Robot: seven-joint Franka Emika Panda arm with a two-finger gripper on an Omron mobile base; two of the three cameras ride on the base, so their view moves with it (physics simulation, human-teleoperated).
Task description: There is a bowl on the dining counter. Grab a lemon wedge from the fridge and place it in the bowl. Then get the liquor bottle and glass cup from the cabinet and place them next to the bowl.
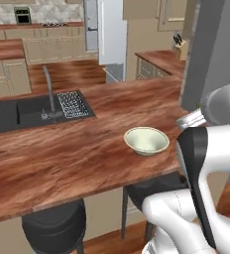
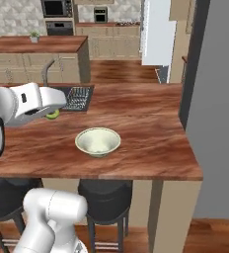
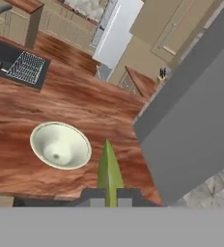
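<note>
Pinching a yellow-green lemon wedge (image 3: 109, 169), with the gripper (image 3: 110, 195) pressed tight on it, thin edge of the wedge pointing away from the hand. In the right base view, a sliver of the same green fruit (image 2: 52, 114) peeking out under the white hand, above the dining counter (image 2: 151, 143) and well to the left of the bowl (image 2: 97, 142).

Pale greenish-white bowl (image 1: 146, 140) sitting upright near the front edge of the reddish-brown wood-grain slab (image 1: 62, 158), nothing inside it. From the hand camera, bowl (image 3: 60, 145) lying to the left of the wedge's tip, apart from it.

Black sink (image 1: 23, 113) set into the counter farther back, thin arched faucet (image 1: 48, 89) rising from its near side, wire drying rack (image 1: 72, 104) lying in the right part of the basin. Two dark round stools (image 1: 53, 229) tucked under the counter's near side.

Across the room, pale fridge (image 2: 158, 32) with a door standing open. Knife block (image 1: 180, 48) on a far worktop. Built-in oven (image 2: 58, 9) in the back wall. Small potted plant (image 2: 34, 36) on the island. No readable writing or brand marks anywhere.
</note>
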